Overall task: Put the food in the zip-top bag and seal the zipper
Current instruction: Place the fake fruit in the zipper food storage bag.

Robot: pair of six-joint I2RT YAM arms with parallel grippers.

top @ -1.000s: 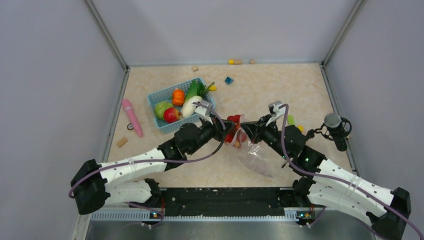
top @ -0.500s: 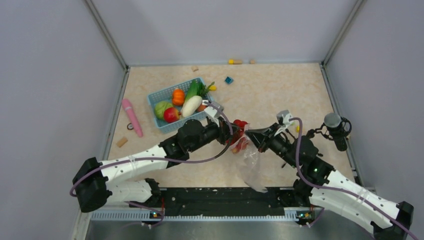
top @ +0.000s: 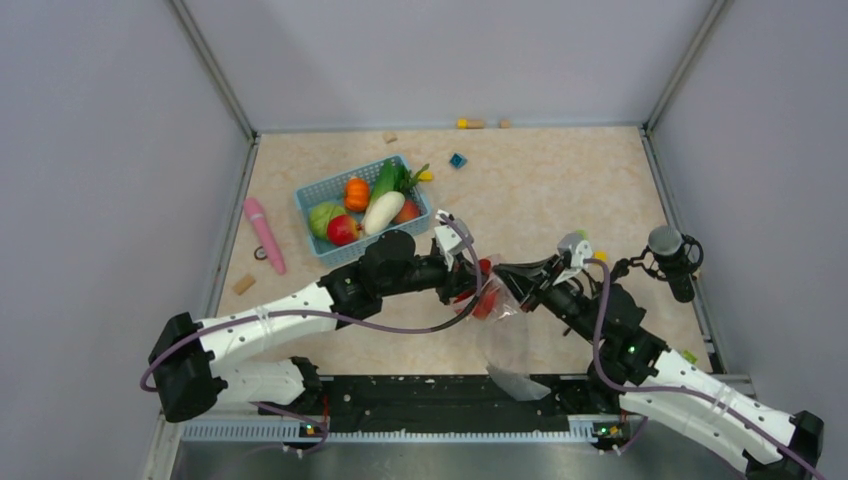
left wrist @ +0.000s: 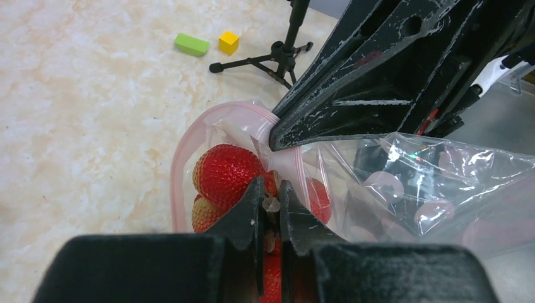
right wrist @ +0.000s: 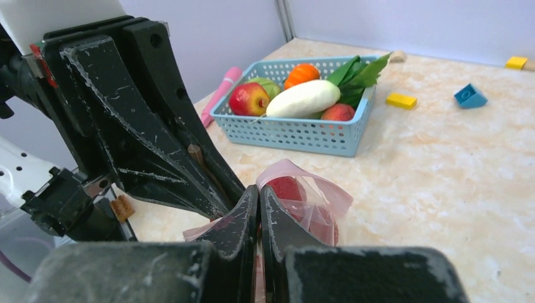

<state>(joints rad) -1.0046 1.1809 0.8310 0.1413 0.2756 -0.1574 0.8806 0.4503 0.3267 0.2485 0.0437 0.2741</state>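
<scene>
Left hand (left wrist: 270,203), right hand (right wrist: 259,197), both closed

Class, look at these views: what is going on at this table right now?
The right gripper is pinched shut on the pale pink zipper edge of the clear floppy zip-top bag, holding its mouth up. The left gripper grips a bunch of red and yellow toy fruit by its stem, in the bag's mouth. Other toy produce sits in the light blue lattice basket.
</scene>
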